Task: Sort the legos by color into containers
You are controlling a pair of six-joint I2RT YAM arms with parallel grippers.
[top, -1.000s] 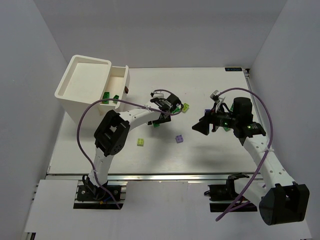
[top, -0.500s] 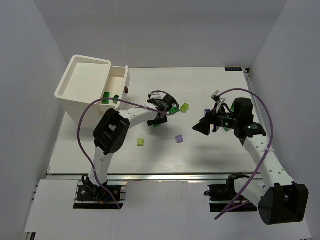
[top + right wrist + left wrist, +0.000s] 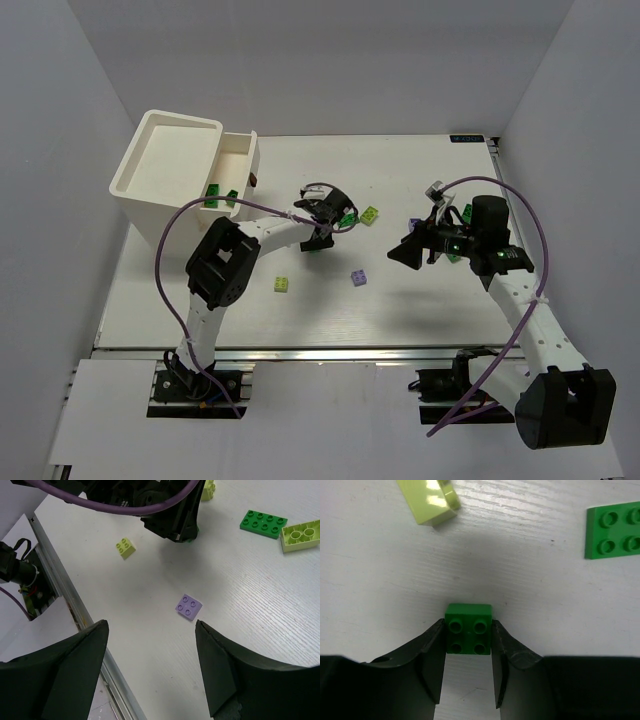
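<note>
A dark green brick [image 3: 468, 635] rests on the white table, and my left gripper [image 3: 468, 625] is shut on it, one finger against each side. From above, that gripper [image 3: 318, 240] sits mid-table over the brick [image 3: 313, 249]. A yellow-green brick [image 3: 431, 501] and a flat green plate [image 3: 614, 531] lie just beyond. My right gripper [image 3: 151, 625] hangs open and empty above the table, a lavender brick [image 3: 189, 606] lying past its tips. The cream-white box [image 3: 165, 170] has one drawer [image 3: 240, 150] pulled out with two green legos [image 3: 213, 192] at its near end.
More legos are scattered about: a yellow-green square [image 3: 284, 284], another yellow-green one [image 3: 371, 214], a lavender one [image 3: 414, 222] near the right arm. The metal rail [image 3: 300, 352] marks the near table edge. Grey walls close in both sides.
The left jaws have closed in from wide open onto the dark green brick. The right arm has barely moved.
</note>
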